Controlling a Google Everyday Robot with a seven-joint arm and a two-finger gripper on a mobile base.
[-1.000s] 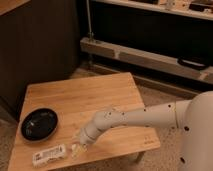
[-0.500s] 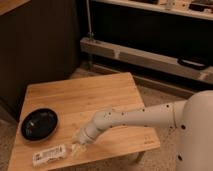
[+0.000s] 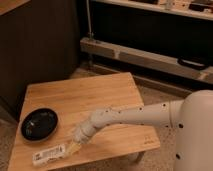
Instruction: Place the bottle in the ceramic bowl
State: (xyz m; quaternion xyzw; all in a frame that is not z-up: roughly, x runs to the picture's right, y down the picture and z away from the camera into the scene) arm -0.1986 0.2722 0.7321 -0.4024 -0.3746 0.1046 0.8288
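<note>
Camera view: a low wooden table (image 3: 95,92) stands on a speckled floor (image 3: 155,90), seen from above and a little to one side. The bowl (image 3: 39,123) sits upright near the table's left edge, black and glossy. The bottle (image 3: 49,154) lies on its side at the table's front left corner, in front of the bowl and apart from it. Its long axis runs roughly along the front edge and its pale label faces up. It rests on the wood.

The white arm (image 3: 135,115) reaches in from the robot's body (image 3: 197,130) at the right and stretches leftward across the front half of the table. The gripper (image 3: 74,145) is low over the wood at the bottle's right end. Its yellowish tip is just beside that end, perhaps touching it; the view there is too poor to say which. I cannot tell whether the gripper is parted, closed, or clamped on the bottle. It sits to the right of the bowl and in front of it, away from the rim.

Behind the table a dark wall panel (image 3: 40,45) rises on the left. A pale metal beam (image 3: 140,54) runs along the back to the right, with a thin upright pole (image 3: 88,20) at its left end.
</note>
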